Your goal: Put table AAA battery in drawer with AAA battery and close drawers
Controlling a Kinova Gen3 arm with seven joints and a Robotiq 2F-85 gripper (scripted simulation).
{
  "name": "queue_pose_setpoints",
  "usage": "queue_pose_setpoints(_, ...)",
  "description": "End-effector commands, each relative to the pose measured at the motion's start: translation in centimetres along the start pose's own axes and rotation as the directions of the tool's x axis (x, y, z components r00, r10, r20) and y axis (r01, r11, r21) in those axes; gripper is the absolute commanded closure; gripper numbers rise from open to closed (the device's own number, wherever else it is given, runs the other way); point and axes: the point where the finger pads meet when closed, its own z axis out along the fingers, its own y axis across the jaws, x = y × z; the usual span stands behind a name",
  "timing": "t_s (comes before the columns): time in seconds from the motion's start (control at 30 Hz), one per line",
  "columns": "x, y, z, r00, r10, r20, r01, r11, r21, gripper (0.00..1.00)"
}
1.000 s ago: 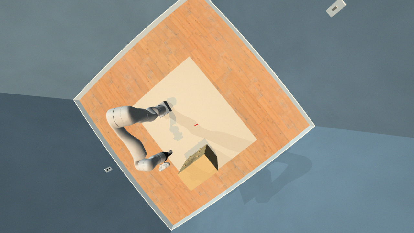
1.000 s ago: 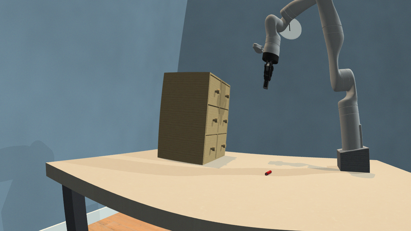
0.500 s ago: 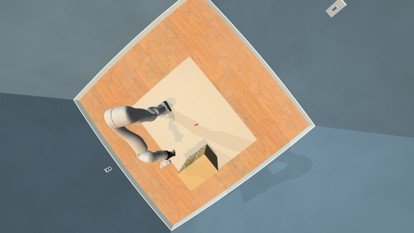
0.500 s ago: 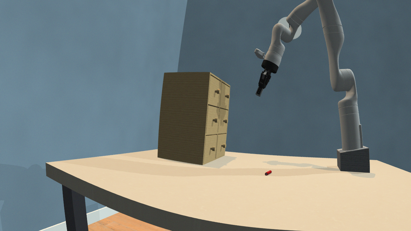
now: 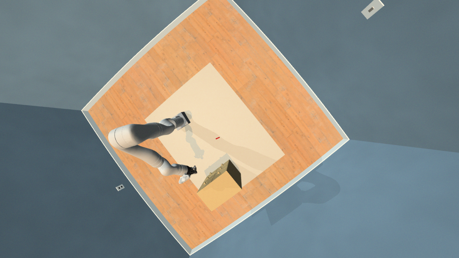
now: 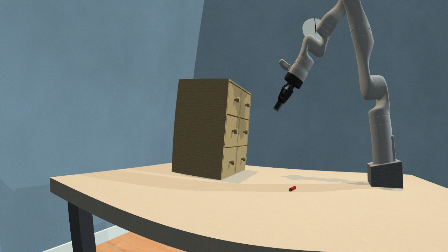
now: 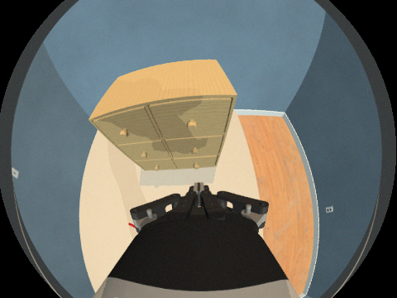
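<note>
Nearest the top camera is the arm (image 5: 126, 136) (image 6: 363, 37) (image 7: 198, 287), its upper bend cropped from the exterior view. Chest (image 5: 219, 189) (image 6: 200, 128) (image 7: 165, 83): six closed drawers (image 5: 212, 177) (image 6: 231, 138) (image 7: 178, 112), so contents are hidden, sorry. Gripper (image 5: 195, 170) (image 6: 277, 108) (image 7: 199, 188) hangs off the chest's front, fingers together, nothing held. Tiny red battery (image 5: 217, 138) (image 6: 292, 188) (image 7: 131, 225) lies out from the chest's front, markings unreadable.

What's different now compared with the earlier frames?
The arm's fingers moved lower and closer to the chest, and now slant more toward it. Nothing was taken hold of or let go. The chest, its pushed-in drawers and the red battery stayed put.
</note>
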Motion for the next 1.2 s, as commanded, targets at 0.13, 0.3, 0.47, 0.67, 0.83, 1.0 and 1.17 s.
queue_pose_setpoints(0.13,-0.3,-0.4,1.0,0.999,-0.005,-0.04,0.006,1.0,0.015,1.0)
queue_pose_setpoints(0.3,-0.2,-0.5,1.2,0.999,-0.006,-0.051,0.006,1.0,0.018,1.0)
queue_pose_setpoints(0.47,-0.2,-0.5,1.5,0.998,-0.005,-0.064,0.007,1.0,0.019,1.0)
queue_pose_setpoints(0.67,-0.2,-0.5,1.7,0.997,-0.005,-0.073,0.006,1.0,0.017,1.0)
queue_pose_setpoints(0.83,-0.2,-0.4,1.8,0.997,-0.005,-0.076,0.006,1.0,0.016,1.0)
queue_pose_setpoints(1.0,-0.3,-0.4,1.9,0.997,-0.005,-0.078,0.006,1.0,0.014,1.0)
queue_pose_setpoints(1.17,-0.1,-0.4,1.9,0.997,-0.005,-0.082,0.006,1.0,0.014,1.0)
